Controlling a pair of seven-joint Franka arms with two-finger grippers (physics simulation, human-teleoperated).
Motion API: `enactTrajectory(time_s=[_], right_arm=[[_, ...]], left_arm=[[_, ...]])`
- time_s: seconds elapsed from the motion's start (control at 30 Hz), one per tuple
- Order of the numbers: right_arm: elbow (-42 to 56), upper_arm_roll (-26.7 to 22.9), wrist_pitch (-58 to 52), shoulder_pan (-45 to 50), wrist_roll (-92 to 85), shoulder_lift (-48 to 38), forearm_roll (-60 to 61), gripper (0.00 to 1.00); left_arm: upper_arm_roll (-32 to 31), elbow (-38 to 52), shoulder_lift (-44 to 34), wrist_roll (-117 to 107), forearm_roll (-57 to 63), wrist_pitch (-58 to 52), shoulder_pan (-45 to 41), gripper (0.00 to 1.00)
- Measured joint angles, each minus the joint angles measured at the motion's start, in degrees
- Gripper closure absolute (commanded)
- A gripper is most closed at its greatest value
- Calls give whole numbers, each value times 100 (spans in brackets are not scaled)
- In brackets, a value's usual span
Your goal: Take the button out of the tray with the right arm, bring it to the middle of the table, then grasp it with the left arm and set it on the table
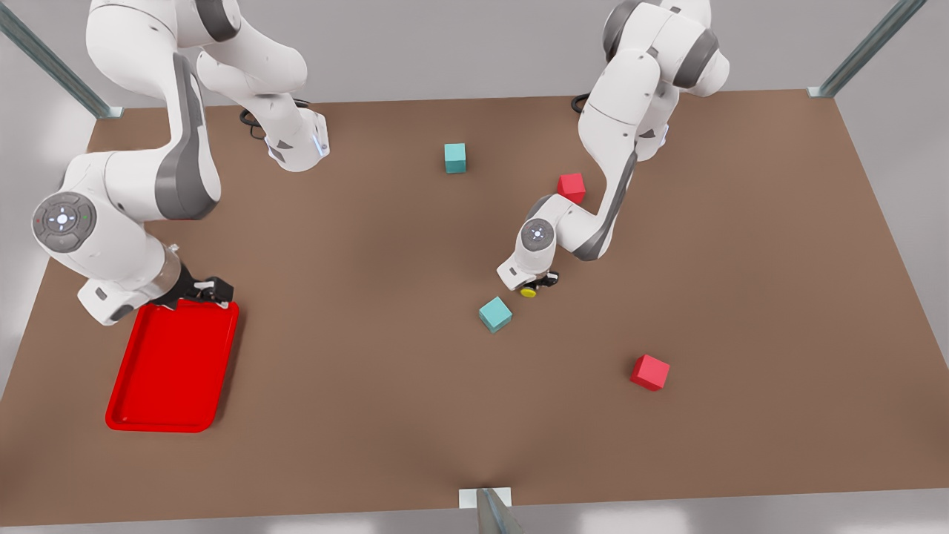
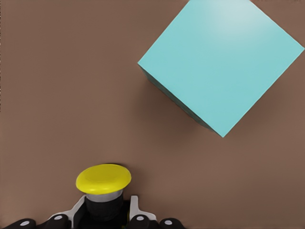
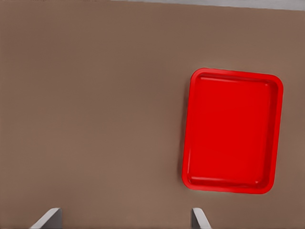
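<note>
The button (image 1: 528, 291), black with a round yellow cap (image 2: 103, 179), sits low at the middle of the table (image 1: 356, 297), between the fingers of my left gripper (image 1: 543, 282), which is shut on its black body. A pale fingertip (image 2: 135, 206) presses each side of that body. The red tray (image 1: 172, 363) lies at the front view's left with nothing in it (image 3: 232, 131). My right gripper (image 1: 211, 289) hovers over the tray's far rim, and its fingertips (image 3: 200, 218) stand wide apart, holding nothing.
A teal cube (image 1: 495, 314) lies just in front of the button, close to it (image 2: 224, 62). Another teal cube (image 1: 455, 157) lies toward the back. One red cube (image 1: 571, 188) sits behind the left arm and another (image 1: 650, 371) at the front right.
</note>
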Motion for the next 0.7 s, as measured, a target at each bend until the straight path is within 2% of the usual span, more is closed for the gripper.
enactTrajectory(time_s=[0.3, 0.43, 0.57, 0.7], right_arm=[[24, 0, 14, -2, -79, 94, -20, 0], [24, 0, 15, 0, -105, 95, -22, 0], [24, 0, 17, 11, -126, 104, -30, 0], [26, 0, 20, 18, -143, 112, -37, 0]], left_arm=[[16, 415, 3, -90, 2, -455, 24, 58], [31, 1697, 8, -179, -51, -1539, 392, 58], [365, 2913, 266, -1037, -42, -2371, 520, 58], [490, 3520, 511, -2611, 1352, -2858, 417, 58]])
